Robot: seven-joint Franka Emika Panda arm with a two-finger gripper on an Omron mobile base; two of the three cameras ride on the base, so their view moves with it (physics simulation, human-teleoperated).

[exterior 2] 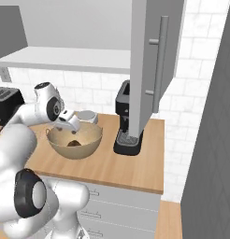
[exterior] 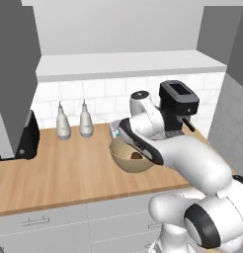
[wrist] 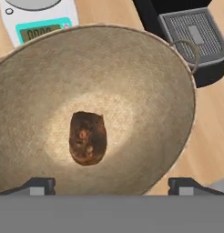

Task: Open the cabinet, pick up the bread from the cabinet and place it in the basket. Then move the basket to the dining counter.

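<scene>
Spread wide and empty, the gripper (wrist: 111, 184) hangs over the basket (wrist: 145, 68) with the bread (wrist: 88, 138) lying loose between and just beyond its jaws, so a careless rim grab could tip it out.

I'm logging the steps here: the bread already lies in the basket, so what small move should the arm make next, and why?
Probably move the open gripper over to the basket's right side, by the coffee machine, and turn it toward that rim to grip it. The bread lies free on the floor of the basket, the fingers stand wide apart above it holding nothing, and the basket is not yet on the dining counter.
</scene>
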